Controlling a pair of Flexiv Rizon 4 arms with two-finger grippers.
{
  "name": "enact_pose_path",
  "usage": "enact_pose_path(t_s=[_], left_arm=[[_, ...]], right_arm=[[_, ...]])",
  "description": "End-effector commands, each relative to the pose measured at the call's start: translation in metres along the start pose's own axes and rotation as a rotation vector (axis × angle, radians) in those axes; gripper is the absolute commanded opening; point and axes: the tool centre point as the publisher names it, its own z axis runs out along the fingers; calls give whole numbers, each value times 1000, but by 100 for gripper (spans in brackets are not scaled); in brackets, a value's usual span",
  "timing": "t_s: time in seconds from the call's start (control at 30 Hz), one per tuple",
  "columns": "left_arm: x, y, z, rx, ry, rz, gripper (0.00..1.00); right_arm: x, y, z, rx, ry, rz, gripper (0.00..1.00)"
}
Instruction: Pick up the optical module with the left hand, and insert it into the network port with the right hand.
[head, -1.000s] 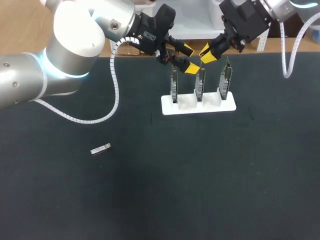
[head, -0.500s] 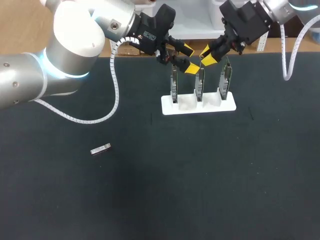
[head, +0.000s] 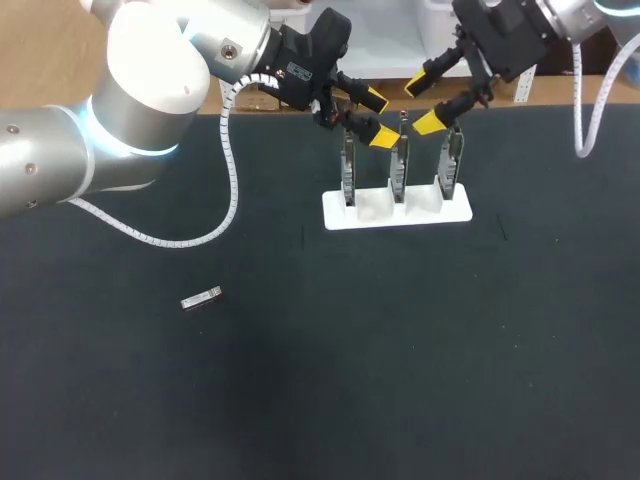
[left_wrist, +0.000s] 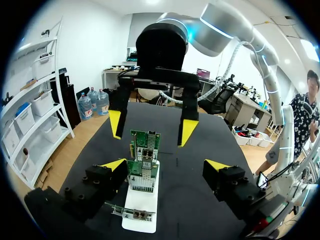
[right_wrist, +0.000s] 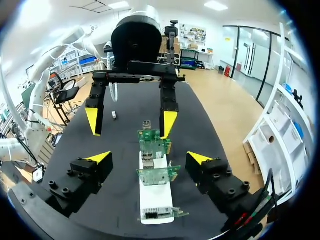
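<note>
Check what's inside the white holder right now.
Three green circuit boards stand upright in the white holder, one per slot. Their bottom edges are hidden in the slots. The optical module lies on the table, apart from it.

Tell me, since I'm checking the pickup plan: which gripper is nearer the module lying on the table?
Left. The left gripper hangs above the stand's left half, far from the module; the right gripper is even farther, above the stand's right half.
</note>
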Motion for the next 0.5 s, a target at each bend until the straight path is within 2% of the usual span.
enact_pose_path(t_s=[0.03,0.3,0.33,0.4,0.43,0.5], left_arm=[[-1,2,1,3,6,-2,100],[-1,2,1,3,6,-2,100],[-1,2,1,3,6,-2,100],[-1,2,1,3,6,-2,100],[-1,2,1,3,6,-2,100],[-1,2,1,3,6,-2,100]], right_arm=[[4,6,-6,18,-3,0,100],[7,8,-10,23,-5,5,100],[7,8,-10,25,-5,3,94],[7,9,-11,28,-7,0,44],[8,9,-11,29,-7,-3,2],[8,10,-11,35,-8,-3,0]])
